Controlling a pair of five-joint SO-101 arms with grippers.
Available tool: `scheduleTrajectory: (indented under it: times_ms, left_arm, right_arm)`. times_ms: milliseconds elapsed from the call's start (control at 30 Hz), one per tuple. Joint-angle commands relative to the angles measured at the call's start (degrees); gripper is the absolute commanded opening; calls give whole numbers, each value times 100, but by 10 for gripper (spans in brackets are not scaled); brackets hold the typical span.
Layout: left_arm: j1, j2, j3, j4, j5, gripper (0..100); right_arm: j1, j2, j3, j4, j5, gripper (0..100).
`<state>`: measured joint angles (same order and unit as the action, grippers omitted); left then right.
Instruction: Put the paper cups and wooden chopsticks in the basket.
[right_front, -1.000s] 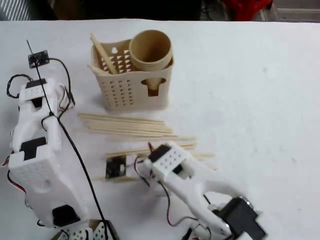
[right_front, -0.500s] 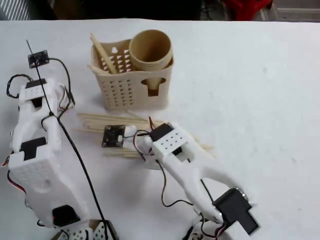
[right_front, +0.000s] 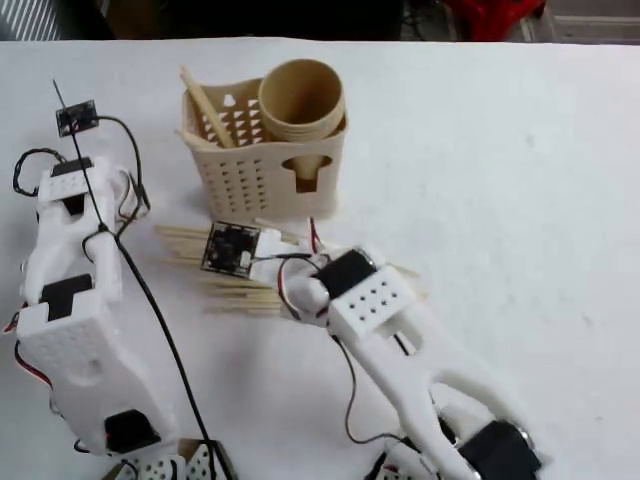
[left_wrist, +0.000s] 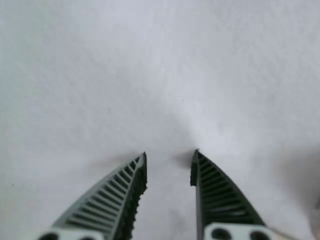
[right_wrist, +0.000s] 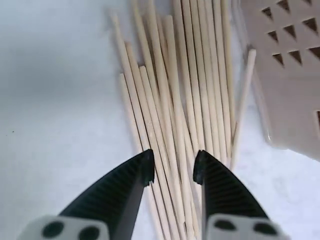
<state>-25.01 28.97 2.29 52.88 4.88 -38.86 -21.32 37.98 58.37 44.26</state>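
A perforated cream basket stands at the back of the white table, with stacked paper cups and a few wooden chopsticks leaning inside it. Several loose chopsticks lie in a flat pile just in front of it. My right gripper hangs open over that pile, and a few chopsticks run between its fingertips, with the basket wall beside them. The right arm covers part of the pile. At the table's left side my left gripper is open over bare table with nothing between its fingers.
The folded left arm and its black cable take up the left edge of the table. A small camera board sticks up at the back left. White table surface stretches to the right of the basket.
The right arm has moved away from the front edge toward the basket, bringing its gripper over the loose chopsticks. The left arm has kept still.
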Motion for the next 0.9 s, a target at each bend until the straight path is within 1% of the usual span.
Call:
scheduleTrajectory:
  times_ms: [0, 100, 167, 533, 733, 867]
  left_arm:
    - [40, -75, -53, -88, -18, 158]
    - [40, -75, -53, -88, -18, 158]
    - [40, -75, -53, -88, -18, 158]
    - [40, -75, -53, -88, -26, 158]
    - [40, -75, -53, -79, -26, 158]
    - [40, -75, -53, -70, -26, 158]
  right_arm:
    - [57, 778, -264, -690, -53, 152]
    - [57, 1367, -264, -1235, -53, 152]
    - [57, 1587, -264, -1420, -53, 152]
    - [57, 1789, -237, -1508, -53, 151]
    - [66, 1798, 0, -1851, -53, 152]
    - [57, 1798, 18, -1851, -53, 152]
